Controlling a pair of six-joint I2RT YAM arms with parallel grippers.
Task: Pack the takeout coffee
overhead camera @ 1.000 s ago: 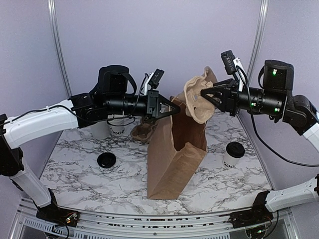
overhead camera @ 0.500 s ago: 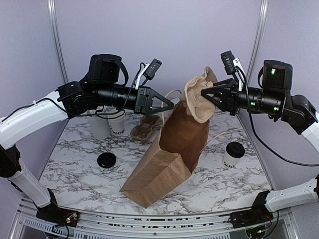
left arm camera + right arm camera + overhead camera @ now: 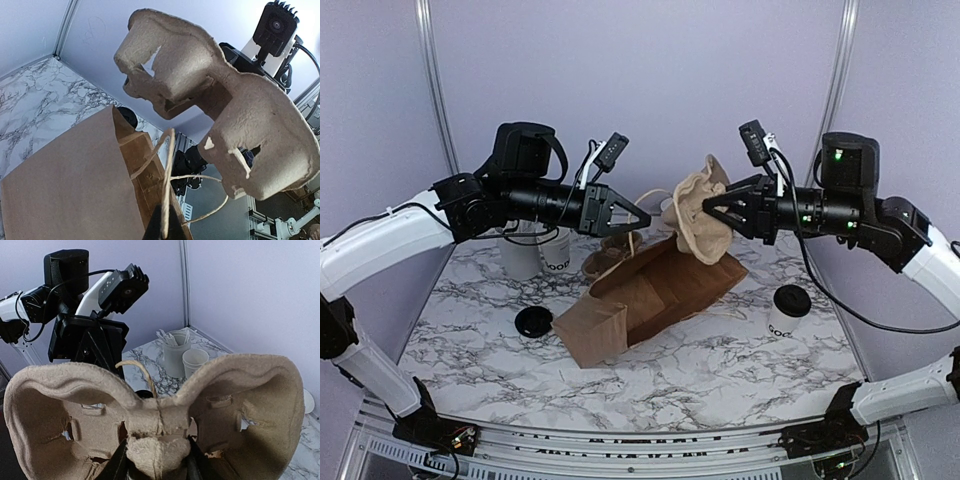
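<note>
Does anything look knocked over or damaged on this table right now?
Yes. The paper bag hangs tilted over the table, tethered by one handle pinched in the left gripper. The pulp tray in the right gripper shows ragged tears.

White arm links (image 3: 390,245), black wrists (image 3: 550,200), looping black cables (image 3: 840,290).

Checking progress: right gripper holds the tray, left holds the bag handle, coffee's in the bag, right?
No: the top view shows the coffee on the table beside the bag. The right gripper holds the tray, left gripper the handle.
</note>
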